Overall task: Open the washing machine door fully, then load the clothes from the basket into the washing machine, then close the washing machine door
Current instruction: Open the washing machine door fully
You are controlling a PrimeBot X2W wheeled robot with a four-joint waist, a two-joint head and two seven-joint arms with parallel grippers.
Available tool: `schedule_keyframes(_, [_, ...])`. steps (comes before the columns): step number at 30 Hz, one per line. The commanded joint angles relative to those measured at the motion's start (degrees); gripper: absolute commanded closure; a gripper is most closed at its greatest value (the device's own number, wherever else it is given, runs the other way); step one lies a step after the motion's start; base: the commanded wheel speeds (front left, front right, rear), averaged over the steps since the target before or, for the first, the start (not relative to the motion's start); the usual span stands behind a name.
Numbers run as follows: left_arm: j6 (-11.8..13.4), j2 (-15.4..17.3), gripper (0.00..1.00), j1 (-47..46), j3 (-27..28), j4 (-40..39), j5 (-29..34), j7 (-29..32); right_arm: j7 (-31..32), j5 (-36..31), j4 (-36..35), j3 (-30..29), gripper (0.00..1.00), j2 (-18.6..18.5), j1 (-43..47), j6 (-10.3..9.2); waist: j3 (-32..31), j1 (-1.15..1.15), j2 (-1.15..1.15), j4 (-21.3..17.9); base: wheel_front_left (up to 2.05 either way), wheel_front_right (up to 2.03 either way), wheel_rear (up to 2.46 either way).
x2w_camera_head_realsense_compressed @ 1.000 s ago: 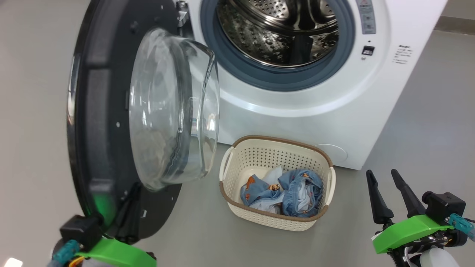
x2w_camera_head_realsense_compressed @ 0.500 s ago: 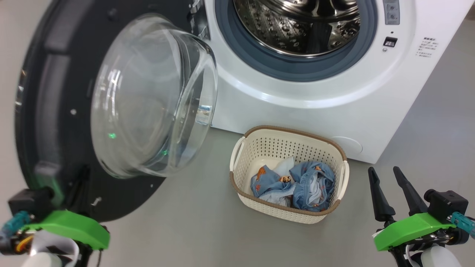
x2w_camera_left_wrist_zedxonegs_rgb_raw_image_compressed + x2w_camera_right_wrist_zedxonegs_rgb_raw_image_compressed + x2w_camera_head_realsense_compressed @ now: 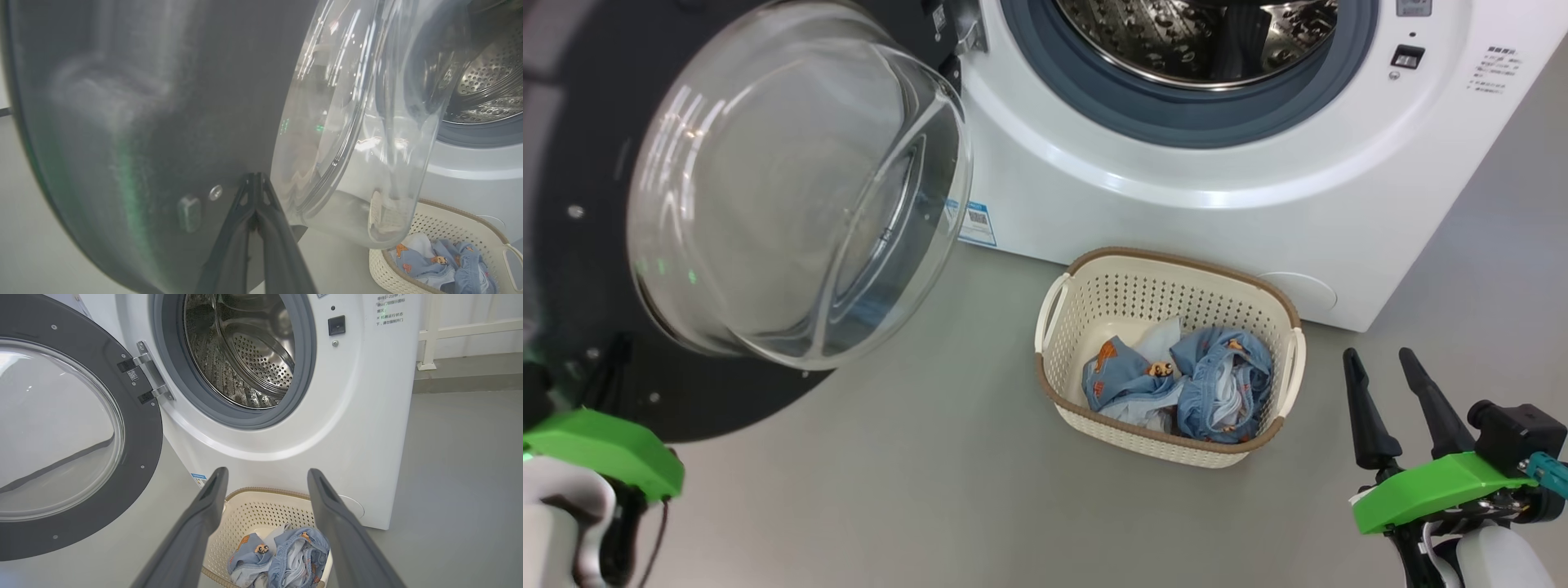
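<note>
Door (image 3: 792, 188) stands swung well out to the left of the machine (image 3: 1176, 204), its bowl (image 3: 359, 122) facing out and the drum (image 3: 1201, 33) mouth uncovered. The step in hand looks to be the last of the opening swing. The left gripper (image 3: 254, 179) has its jaws pressed together into one point. In its wrist view that point lies against the inner black rim (image 3: 163, 102), just beside a screw (image 3: 215, 192) and left of the bowl. Whether it truly bears on the rim or sits just off it I cannot tell. To do this well, I would push on the rim, far from the hinge (image 3: 149, 381) and never on the bowl. I would let the tip follow the door's arc so it does not skid across the glossy face, and ease off once the hinge stops. The left arm sits low at the lower left of the head view, fingers reaching up and forward to the door's lower part.

Right of the door, the basket (image 3: 1176, 260) rests on the floor (image 3: 931, 490) just before the machine, with the clothes (image 3: 1184, 388) heaped inside; the door's sweep looks clear of it. Farthest right, the right gripper (image 3: 1377, 355) hangs near the basket's right side, jaws wide apart and empty, fingers pointing up and forward toward the machine.
</note>
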Motion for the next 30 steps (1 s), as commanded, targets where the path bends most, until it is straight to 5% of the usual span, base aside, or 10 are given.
schedule_keyframes(1, [0.1, 4.0, 1.0, -3.6, 2.9, 0.3, -0.3, 0.1, -0.7, -1.1, -1.7, 1.0, 0.0, -0.1, -2.1, 0.09, 0.6, 0.0, 0.0, 0.2, 0.0, 0.0, 0.0])
schedule_keyframes(30, [-6.6, 7.9, 1.0, -24.0, -2.5, 30.3, 3.3, -5.2, -0.7, -1.3, -1.6, -0.4, 0.0, 0.2, -4.2, 0.09, 2.6, 0.0, 0.0, -0.6, 0.0, 0.0, 0.0])
